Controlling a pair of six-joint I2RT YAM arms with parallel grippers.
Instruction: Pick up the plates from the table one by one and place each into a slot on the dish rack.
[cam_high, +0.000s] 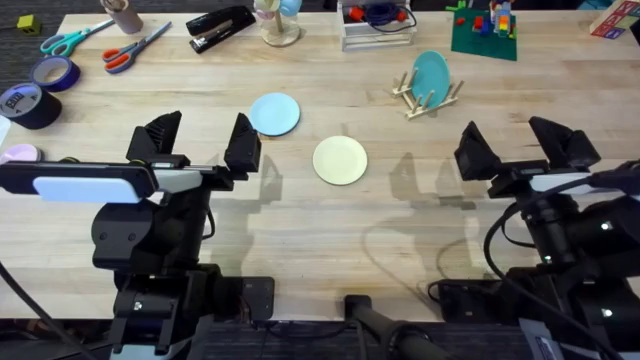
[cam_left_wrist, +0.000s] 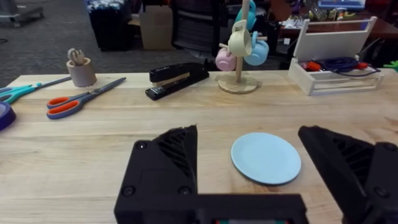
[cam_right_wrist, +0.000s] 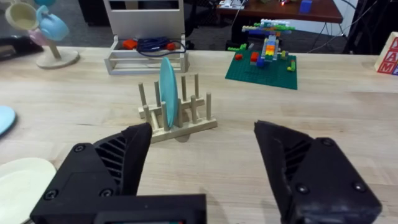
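Both grippers, the left gripper and the right gripper, hang over the middle of the table with fingers spread, holding nothing. Cream plate and blue plate lie flat mid-table (apart). A teal plate stands in the dish rack toward the back edge.
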